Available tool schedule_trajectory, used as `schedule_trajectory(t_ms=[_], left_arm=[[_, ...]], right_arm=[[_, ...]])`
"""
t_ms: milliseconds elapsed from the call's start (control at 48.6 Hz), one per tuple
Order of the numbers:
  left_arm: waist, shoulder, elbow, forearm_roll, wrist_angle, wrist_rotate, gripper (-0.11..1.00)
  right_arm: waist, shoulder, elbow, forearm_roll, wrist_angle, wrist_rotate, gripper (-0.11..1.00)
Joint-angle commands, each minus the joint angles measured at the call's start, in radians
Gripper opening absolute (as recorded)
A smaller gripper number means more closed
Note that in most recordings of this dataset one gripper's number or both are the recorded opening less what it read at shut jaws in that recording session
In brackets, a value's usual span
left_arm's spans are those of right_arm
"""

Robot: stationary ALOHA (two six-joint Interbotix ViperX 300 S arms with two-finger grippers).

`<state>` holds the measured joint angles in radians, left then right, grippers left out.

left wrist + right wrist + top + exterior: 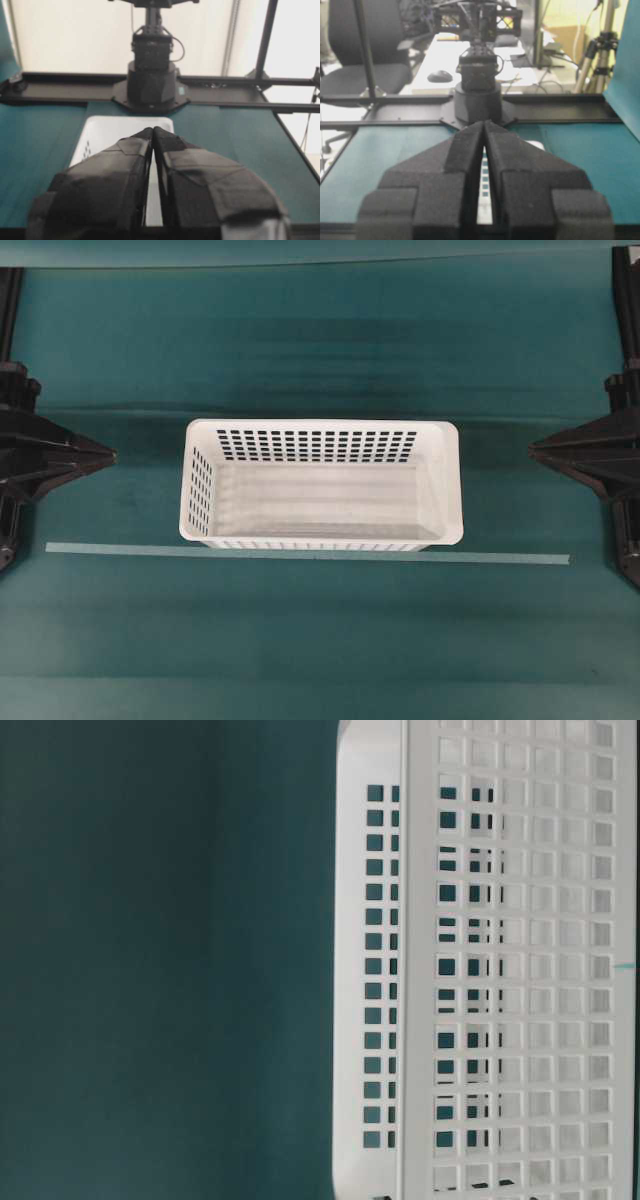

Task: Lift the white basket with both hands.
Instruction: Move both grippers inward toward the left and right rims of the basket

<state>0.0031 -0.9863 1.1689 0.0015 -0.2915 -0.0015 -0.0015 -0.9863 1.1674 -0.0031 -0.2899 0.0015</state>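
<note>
The white basket (320, 483) stands empty on the teal table, rows of small holes in its far and left walls. From table level its perforated wall (500, 960) fills the right half of the picture. My left gripper (108, 454) hovers at the left edge, well apart from the basket, tips touching and nothing between them. In the left wrist view the basket (107, 137) lies beyond the shut left gripper (153, 131). My right gripper (534, 450) sits at the right edge, also shut and empty. The right wrist view shows the basket (484, 185) partly hidden behind the shut right gripper (484, 124).
A pale tape strip (300, 554) runs across the table just in front of the basket. Black arm bases (151, 85) stand at each side of the table. Beyond the table, an office chair (365, 55) and tripods show in the right wrist view.
</note>
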Motion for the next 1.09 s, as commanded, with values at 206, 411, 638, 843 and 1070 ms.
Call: schedule_trajectory(t_ms=[206,411,638,843,1070], left_arm=[[-0.002,0.063,-0.149,0.014,0.167,-0.166,-0.03],[-0.003,0.135,-0.247,0.014,0.242,-0.425,-0.03],[-0.003,0.245,-0.336,0.014,0.387,-0.775,-0.03],[-0.002,0.318,-0.388,0.015,0.503,-0.992,-0.03],[0.006,0.37,-0.436,0.015,0.666,-1.092,-0.03]], right_arm=[[-0.018,0.035,-0.124,0.178,0.176,0.115,0.0],[-0.051,0.081,-0.195,0.284,0.411,0.333,0.0],[-0.118,0.152,-0.232,0.298,0.538,0.624,0.0],[-0.16,0.236,-0.272,0.298,0.614,0.773,0.0],[-0.187,0.347,-0.367,0.296,0.856,0.893,0.0]])
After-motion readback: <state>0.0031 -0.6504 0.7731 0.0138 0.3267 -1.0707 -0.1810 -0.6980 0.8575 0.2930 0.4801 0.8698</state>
